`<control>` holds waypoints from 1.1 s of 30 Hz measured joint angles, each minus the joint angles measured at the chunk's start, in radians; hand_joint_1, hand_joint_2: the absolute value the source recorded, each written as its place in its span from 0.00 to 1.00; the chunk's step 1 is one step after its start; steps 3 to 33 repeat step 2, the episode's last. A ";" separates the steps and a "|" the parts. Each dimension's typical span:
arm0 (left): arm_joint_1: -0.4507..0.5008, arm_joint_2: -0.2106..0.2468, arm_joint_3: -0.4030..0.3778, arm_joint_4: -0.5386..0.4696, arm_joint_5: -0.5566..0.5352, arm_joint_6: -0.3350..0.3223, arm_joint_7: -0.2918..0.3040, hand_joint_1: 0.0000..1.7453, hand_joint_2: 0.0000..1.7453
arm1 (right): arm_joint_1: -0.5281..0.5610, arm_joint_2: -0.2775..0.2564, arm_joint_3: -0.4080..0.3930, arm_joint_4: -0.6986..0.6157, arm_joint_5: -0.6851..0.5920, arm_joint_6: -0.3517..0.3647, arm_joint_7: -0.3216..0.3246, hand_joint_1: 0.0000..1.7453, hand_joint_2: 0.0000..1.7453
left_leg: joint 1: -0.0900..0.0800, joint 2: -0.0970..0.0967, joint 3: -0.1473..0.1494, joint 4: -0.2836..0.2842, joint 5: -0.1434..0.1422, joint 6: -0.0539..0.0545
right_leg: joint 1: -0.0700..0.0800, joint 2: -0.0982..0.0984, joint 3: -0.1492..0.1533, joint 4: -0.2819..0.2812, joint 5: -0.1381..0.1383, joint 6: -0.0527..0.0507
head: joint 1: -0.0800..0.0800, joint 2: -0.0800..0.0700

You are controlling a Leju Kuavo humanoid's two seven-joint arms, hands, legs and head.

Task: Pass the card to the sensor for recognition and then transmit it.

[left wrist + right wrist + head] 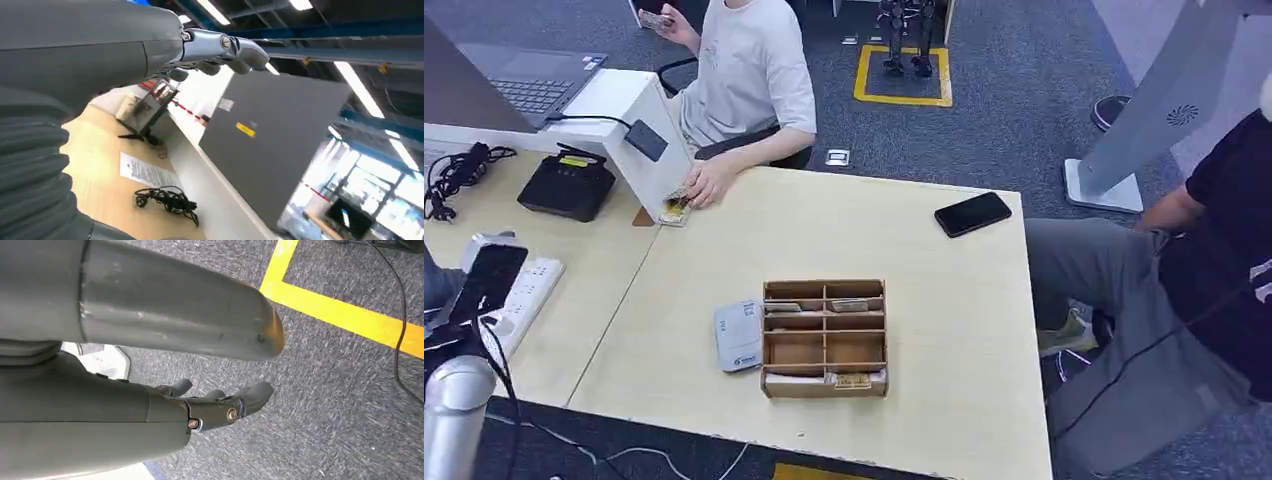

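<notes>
Brown wooden organizer [825,338] sits mid-table [924,290] in the head view, cards in its compartments; a grey card reader [738,336] lies touching its left side, a black phone [972,213] well apart. Left wrist view: left hand [215,52] raised, fingers loosely extended, holding nothing. Right wrist view: right hand [220,400] hangs over grey carpet [325,405], fingers apart, empty.

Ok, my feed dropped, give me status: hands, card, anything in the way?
Left hand raised, empty. Right hand hanging over the carpet, empty. Cards in the wooden box, untouched. White sensor beside the box; nothing blocking it.
</notes>
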 joint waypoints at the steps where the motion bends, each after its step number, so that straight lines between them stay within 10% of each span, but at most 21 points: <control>1: 0.040 -0.008 0.047 -0.022 0.064 0.020 -0.007 0.00 1.00 | 0.005 0.000 -0.002 -0.001 -0.005 0.000 0.001 0.00 0.00 | 0.000 0.003 0.002 0.000 -0.001 0.000 | 0.000 0.003 0.000 0.000 0.000 0.000 | 0.000 0.000; 33: 0.078 -0.019 0.100 -0.038 0.114 0.015 -0.006 0.00 1.00 | 0.013 0.000 -0.004 -0.001 -0.006 0.000 0.003 0.00 0.00 | 0.000 0.004 0.003 0.000 -0.003 -0.002 | 0.000 0.005 0.000 0.000 -0.001 0.000 | 0.000 0.000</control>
